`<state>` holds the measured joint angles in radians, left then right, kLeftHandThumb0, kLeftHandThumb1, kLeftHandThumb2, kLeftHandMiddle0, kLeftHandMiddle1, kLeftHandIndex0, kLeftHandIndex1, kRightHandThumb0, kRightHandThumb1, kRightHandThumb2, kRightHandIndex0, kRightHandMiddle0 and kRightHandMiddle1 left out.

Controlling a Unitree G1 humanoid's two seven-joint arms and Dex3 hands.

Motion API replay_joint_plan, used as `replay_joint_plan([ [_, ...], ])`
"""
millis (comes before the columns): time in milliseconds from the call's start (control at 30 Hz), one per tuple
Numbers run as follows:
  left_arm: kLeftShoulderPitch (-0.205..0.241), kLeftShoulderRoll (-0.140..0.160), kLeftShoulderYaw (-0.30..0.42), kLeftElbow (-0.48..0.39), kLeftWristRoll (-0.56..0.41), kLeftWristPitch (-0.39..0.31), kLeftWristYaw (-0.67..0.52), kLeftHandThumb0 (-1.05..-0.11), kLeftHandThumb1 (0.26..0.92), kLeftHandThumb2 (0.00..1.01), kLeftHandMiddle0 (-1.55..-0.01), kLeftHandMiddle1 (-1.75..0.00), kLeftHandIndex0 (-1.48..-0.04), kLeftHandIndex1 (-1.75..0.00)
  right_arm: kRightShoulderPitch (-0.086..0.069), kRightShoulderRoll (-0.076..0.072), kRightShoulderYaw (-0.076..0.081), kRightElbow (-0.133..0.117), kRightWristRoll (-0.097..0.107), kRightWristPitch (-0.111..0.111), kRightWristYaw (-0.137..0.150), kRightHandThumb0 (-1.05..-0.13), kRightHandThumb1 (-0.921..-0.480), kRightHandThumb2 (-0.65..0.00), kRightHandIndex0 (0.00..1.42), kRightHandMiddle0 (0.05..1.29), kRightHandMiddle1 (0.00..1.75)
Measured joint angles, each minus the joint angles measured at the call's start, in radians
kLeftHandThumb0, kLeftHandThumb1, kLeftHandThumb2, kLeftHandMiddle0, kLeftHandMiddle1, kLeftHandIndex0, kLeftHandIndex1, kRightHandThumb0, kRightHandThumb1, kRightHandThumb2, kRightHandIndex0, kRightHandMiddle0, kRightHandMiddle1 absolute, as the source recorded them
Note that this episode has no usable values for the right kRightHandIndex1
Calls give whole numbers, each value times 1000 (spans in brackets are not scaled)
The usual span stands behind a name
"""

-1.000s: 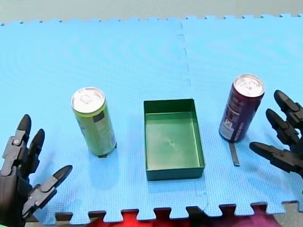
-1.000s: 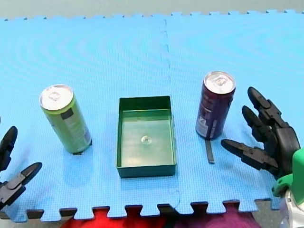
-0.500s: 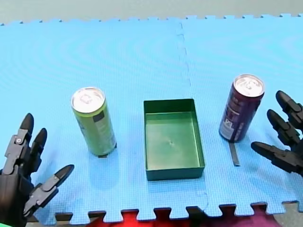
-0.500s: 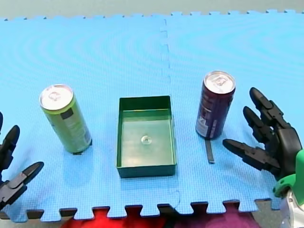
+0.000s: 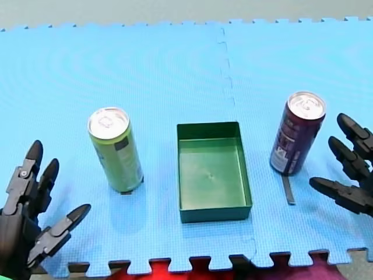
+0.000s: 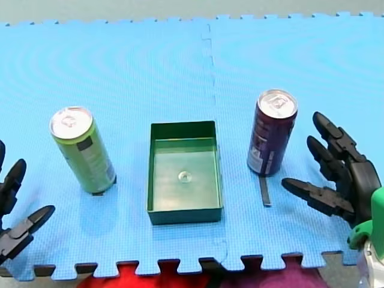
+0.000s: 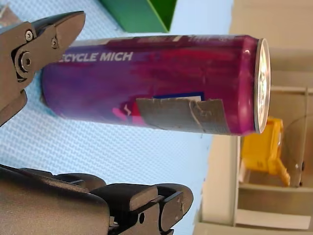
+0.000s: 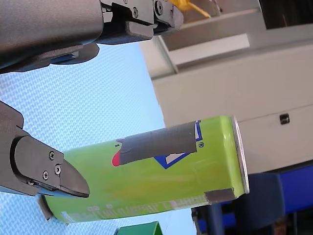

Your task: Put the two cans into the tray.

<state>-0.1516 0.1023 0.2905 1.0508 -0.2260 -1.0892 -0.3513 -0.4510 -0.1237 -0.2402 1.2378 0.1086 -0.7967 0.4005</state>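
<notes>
Left hand (image 5: 29, 221) hovering at near-left corner of blue mat (image 5: 145, 70), empty, uncurled. Right hand (image 6: 336, 174) hovering beside purple can (image 5: 296, 134), empty, uncurled, not touching. Green tray (image 5: 214, 213) sitting between both cans. Green can (image 5: 115, 150) standing upright, left of tray.

First wrist view: the purple can (image 7: 146, 73) is carrying white capitals along its side reading "ECYCLE MICH", with whatever is standing before the first E being hidden. Beside that line a strip of grey tape (image 7: 181, 113) is covering most of a blue-and-white label, leaving nothing legible there. In the head views the same can is showing a pale printed panel whose lines are coming out too small to read. Second wrist view: the green can (image 8: 146, 186) is bearing a blue-and-white emblem, largely masked by a second tape strip (image 8: 156, 142), and no word or number on it is reading clearly.
</notes>
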Motion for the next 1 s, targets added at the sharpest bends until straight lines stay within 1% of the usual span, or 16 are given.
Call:
replay_joint_plan([
  [200, -8, 1, 7, 8, -23, 6, -32, -1048, 835, 0, -228, -1, -127, 0, -1, -3, 5, 7, -8, 1, -9, -1048, -657, 0, 261, 292, 0],
  [400, -13, 1, 15, 17, -35, 7, -53, -1048, 829, 0, -228, -1, -126, 0, -2, -6, 9, 13, -16, 1, -23, -1048, -644, 0, 259, 287, 0],
  [700, -15, 1, 24, 20, -35, 7, -64, -1048, 822, 0, -227, -1, -127, -1, -3, -9, 11, 23, -22, 1, -30, -1048, -638, 0, 259, 278, 0],
  [1000, -15, -2, 26, 16, -34, 7, -62, -1048, 821, 0, -227, 0, -126, 0, -3, -8, 9, 25, -22, 1, -30, -1048, -642, -2, 260, 274, 0],
])
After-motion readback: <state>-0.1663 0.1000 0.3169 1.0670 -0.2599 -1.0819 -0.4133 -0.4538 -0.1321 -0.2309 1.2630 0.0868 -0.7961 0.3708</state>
